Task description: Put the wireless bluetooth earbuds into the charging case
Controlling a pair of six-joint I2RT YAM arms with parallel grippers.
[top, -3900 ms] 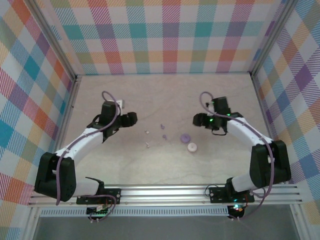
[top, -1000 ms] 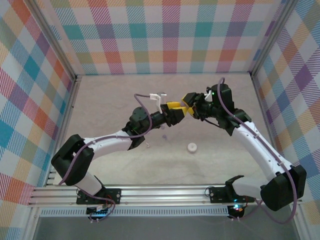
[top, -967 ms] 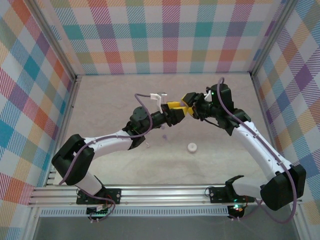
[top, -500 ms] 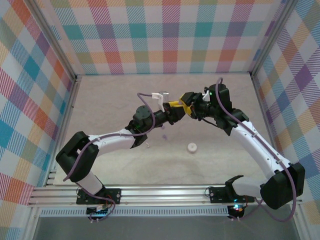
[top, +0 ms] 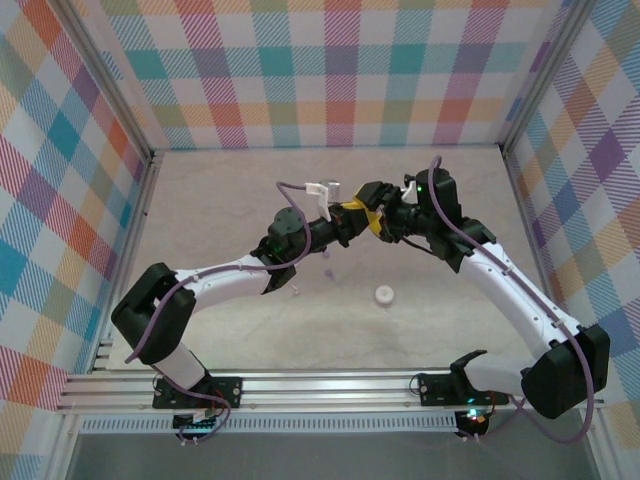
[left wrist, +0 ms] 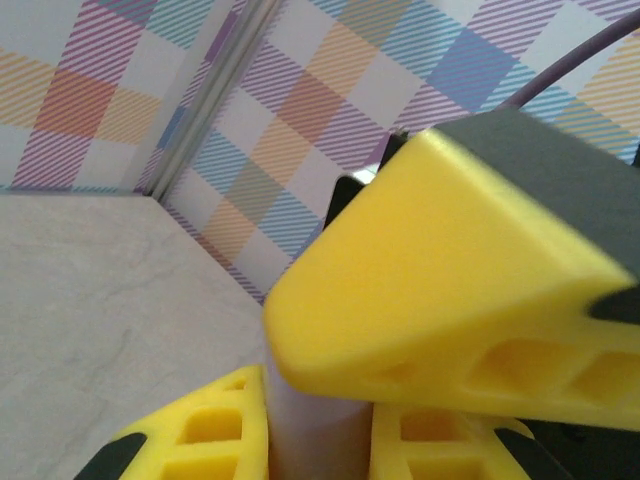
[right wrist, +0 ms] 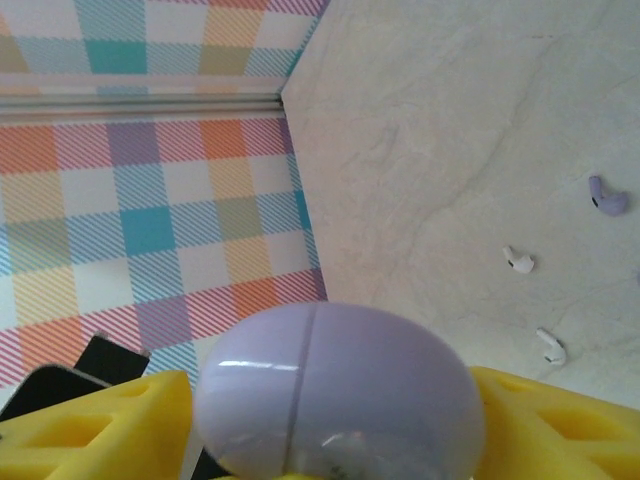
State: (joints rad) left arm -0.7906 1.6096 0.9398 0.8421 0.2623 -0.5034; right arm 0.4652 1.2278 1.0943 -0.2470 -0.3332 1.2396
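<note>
**Charging case [right wrist: 335, 390] changing grippers in mid-air**

Smooth, glossy and egg-rounded, with a fine seam, it is hanging above the mottled table [top: 220, 200]; earlier it lay beside the white disc [top: 383, 294]. The left gripper [top: 352, 216] is pinching it between ribbed yellow fingers. The right gripper [top: 370, 210] is flanking it, grip unclear. Tiny stubby earbuds [right wrist: 518, 262] are lying on the table.

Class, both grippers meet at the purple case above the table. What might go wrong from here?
1. The smooth, rounded purple charging case hangs in the air, flanked by the right gripper and pinched by the left gripper; a poorly timed release may drop it.
2. A fall could land on the table among the loose earbuds, possibly scattering them.
</note>
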